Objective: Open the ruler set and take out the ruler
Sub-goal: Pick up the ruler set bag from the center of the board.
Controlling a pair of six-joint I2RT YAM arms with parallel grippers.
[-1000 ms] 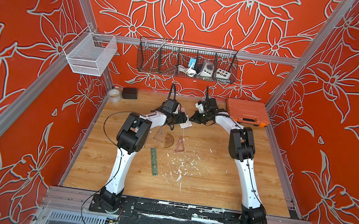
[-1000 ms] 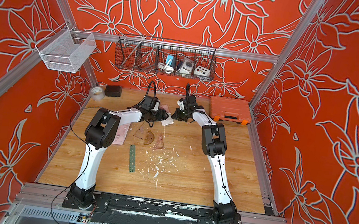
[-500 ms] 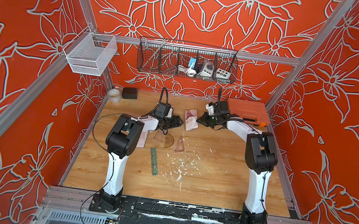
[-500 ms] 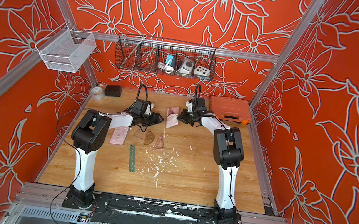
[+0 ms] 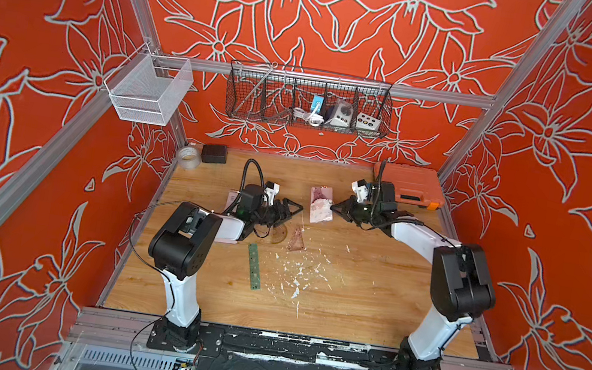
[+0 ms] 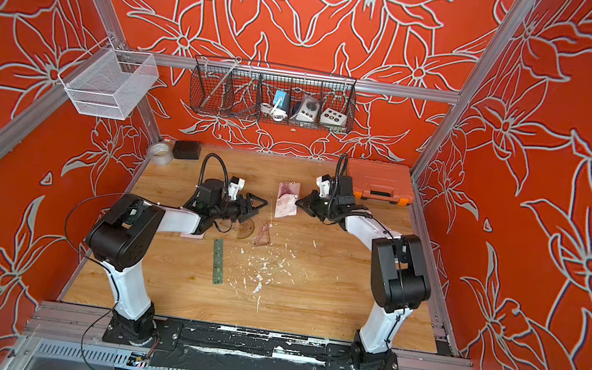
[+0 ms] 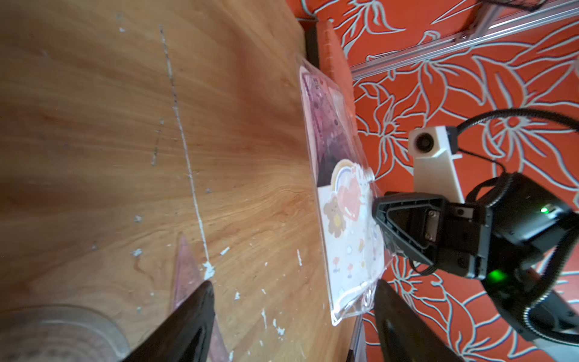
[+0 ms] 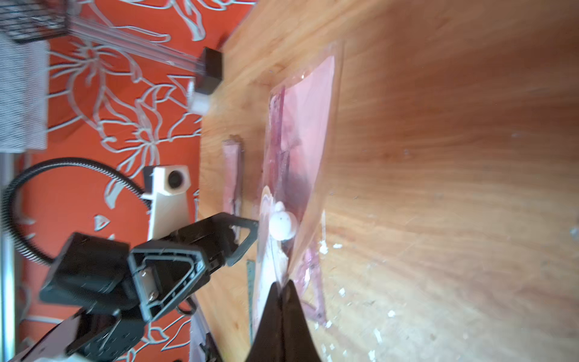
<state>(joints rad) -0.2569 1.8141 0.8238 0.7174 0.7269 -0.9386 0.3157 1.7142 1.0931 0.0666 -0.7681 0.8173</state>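
Pink plastic ruler set [image 5: 320, 205] is held up above counter [image 5: 349, 299], twd the back; right tool [image 8: 283, 286] pinched shut on its edge, prob. to steady it, while left tool [image 7: 293, 286] gapes empty, facing it.

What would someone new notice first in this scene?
The right gripper pinches the pink ruler pouch toward the back, jaws shut on its edge. The left gripper faces it with open jaws, and a green ruler lies loose nearer the arms' bases.
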